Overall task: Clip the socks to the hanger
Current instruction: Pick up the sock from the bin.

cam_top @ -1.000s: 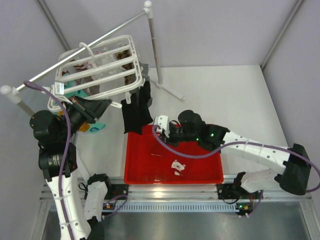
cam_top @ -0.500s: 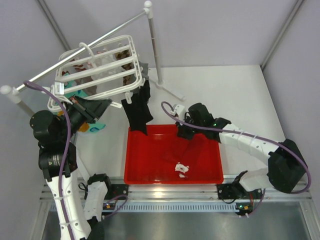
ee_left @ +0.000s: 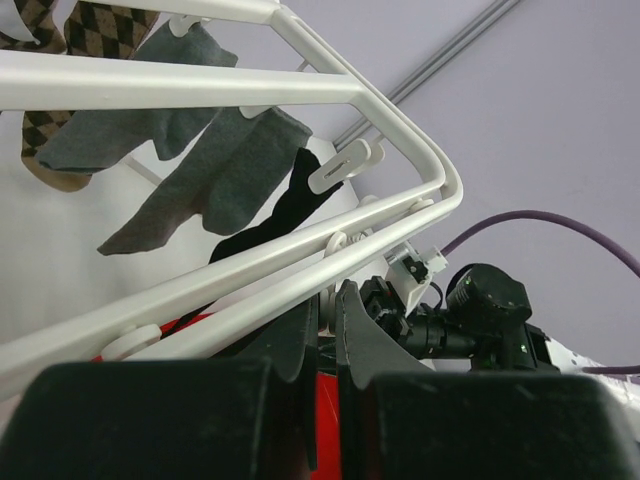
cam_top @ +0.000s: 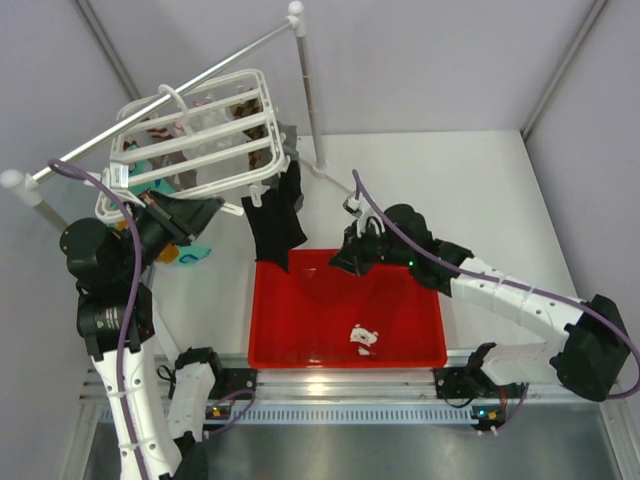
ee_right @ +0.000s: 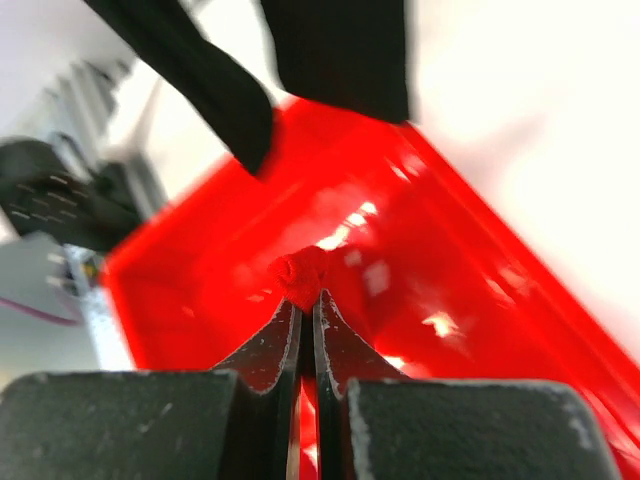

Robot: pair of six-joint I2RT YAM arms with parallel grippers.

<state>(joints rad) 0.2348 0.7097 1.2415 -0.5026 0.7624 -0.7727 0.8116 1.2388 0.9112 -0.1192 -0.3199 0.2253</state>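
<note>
**Scene status**

- Hanger [ee_left: 180, 82]: qty 1, white slatted frame, hooked on the metal rail [cam_top: 235, 61] at far left of the bench [cam_top: 450, 190].
- Black sock [cam_top: 273, 222]: qty 1, clipped at the hanger's right corner. It hangs straight down, lower end just over the far-left edge of the red tray [cam_top: 290, 325].
- Dark red sock [ee_right: 300, 272]: qty 1 visible. A bunched fold is pinched between the fingertips of the R gripper [ee_right: 308, 300], above the tray's far half.
- R gripper: closed on that fold, positioned just right of the black sock.
- L gripper [ee_left: 328, 300]: fingers closed, a white clip of the hanger between them. It sits just under the hanger's near rail, approx. level with the black sock's clip.
- Other items on the hanger, L wrist view: 2 grey socks [ee_left: 235, 175] and 2 brown argyle pieces [ee_left: 110, 25].
- Teal sock [cam_top: 195, 255]: qty 1, hanging from the hanger, its lower end beside the L arm.
- Tray: qty 1, holding 1 small white scrap [cam_top: 360, 337] near its front.
</note>
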